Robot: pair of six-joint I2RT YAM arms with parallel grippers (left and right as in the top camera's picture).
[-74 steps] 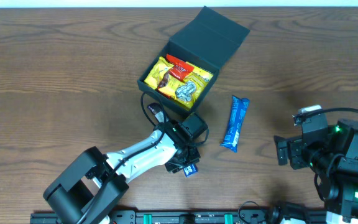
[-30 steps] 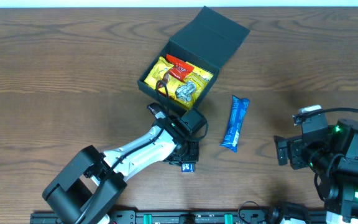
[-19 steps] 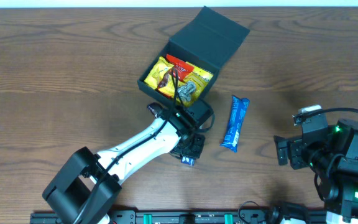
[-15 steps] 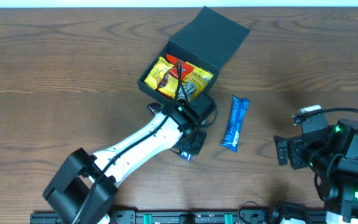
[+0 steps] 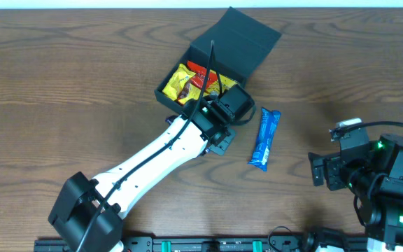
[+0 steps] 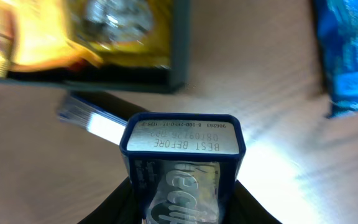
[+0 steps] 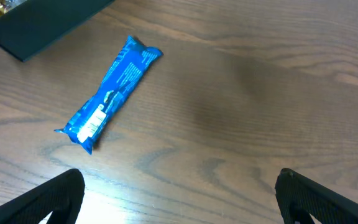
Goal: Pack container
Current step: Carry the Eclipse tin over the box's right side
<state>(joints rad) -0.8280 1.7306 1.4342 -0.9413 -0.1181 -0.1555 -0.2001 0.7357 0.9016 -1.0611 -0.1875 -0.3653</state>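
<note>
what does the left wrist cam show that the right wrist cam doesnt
Only the left wrist view: a small blue pack stamped "best before", gripped in the left tool, and yellow snack packets inside the dark box.
Only the right wrist view: the right tool wide open and empty, and the blue snack bar seen whole, lying flat on the table.
Both: the dark box, at least part of the blue snack bar, and the table.
</note>
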